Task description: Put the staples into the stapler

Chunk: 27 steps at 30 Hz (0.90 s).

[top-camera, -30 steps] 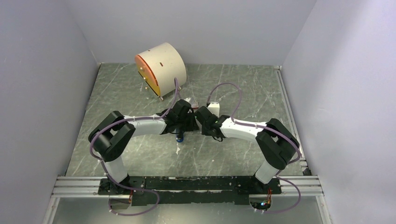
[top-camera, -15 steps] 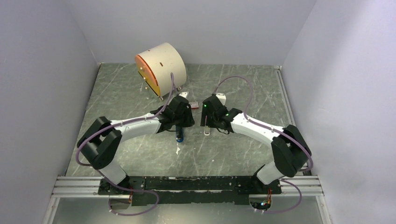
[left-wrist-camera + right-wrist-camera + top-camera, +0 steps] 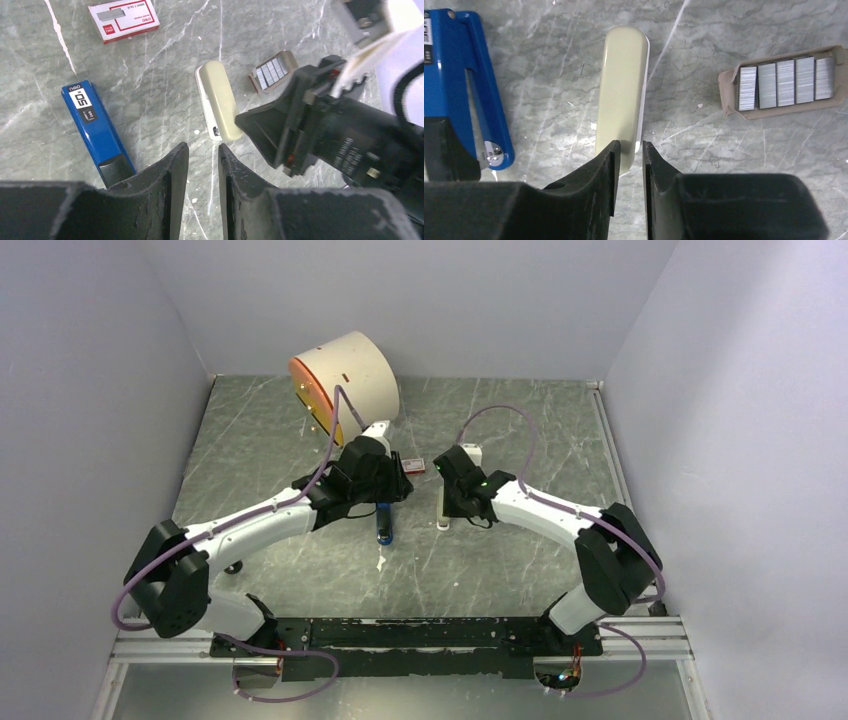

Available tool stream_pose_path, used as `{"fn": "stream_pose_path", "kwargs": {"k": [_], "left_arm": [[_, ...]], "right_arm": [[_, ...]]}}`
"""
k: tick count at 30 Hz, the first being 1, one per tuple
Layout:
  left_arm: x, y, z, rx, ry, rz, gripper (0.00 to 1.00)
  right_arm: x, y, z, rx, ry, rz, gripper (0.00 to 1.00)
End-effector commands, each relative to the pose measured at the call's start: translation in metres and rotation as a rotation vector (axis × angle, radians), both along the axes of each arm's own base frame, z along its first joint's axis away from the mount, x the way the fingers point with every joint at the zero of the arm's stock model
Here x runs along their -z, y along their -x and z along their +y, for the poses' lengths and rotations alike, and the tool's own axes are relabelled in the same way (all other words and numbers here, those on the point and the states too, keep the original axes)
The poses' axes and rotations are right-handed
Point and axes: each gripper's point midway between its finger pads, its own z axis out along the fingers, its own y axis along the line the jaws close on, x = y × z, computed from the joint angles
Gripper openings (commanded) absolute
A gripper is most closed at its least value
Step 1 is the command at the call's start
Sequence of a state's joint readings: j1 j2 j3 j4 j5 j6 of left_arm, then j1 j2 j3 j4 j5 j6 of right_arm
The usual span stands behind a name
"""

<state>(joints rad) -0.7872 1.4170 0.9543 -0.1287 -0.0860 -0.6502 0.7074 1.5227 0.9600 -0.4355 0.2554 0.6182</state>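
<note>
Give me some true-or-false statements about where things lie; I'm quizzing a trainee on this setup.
1. The blue stapler lies on the table, held by nothing. True.
2. The staples sit side by side in an open cardboard tray. True.
3. The red-and-white staple box is held in the left gripper. False: it lies on the table, apart from that gripper.
4. The grey-green stapler lies beyond the tray, away from the blue stapler. False: it lies between the blue stapler and the tray.
</note>
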Motion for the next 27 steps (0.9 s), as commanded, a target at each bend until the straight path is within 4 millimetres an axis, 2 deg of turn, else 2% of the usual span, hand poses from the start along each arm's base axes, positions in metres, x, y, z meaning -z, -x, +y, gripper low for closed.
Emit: {"fn": "stream_pose_path", "kwargs": {"k": [1,8,13,19,21,22,27], "left_arm": [[-0.003,0.005,0.01,-0.01,-0.021,-0.009,0.34],[-0.002,0.007,0.012,-0.001,-0.03,-0.006,0.33],[-0.002,0.007,0.013,0.002,-0.038,-0.01,0.33],[0.001,0.009,0.013,0.006,-0.036,-0.009,0.33],[0.0,0.01,0.015,0.003,-0.04,-0.014,0.33],[-0.002,0.01,0.016,0.0,-0.041,-0.017,0.33],[-0.013,0.007,0.021,-0.015,-0.044,-0.047,0.32]], "right_arm": [[0.018,0.006,-0.002,-0.03,0.042,0.069,0.24],[0.058,0.025,-0.012,-0.049,0.113,0.182,0.16],[0.073,0.035,-0.022,-0.032,0.153,0.227,0.12],[0.096,0.045,-0.023,-0.041,0.156,0.28,0.06],[0.092,0.043,-0.021,-0.031,0.133,0.267,0.06],[0.084,0.039,-0.018,-0.027,0.118,0.24,0.06],[0.027,0.008,-0.004,-0.031,0.057,0.086,0.11]]}}
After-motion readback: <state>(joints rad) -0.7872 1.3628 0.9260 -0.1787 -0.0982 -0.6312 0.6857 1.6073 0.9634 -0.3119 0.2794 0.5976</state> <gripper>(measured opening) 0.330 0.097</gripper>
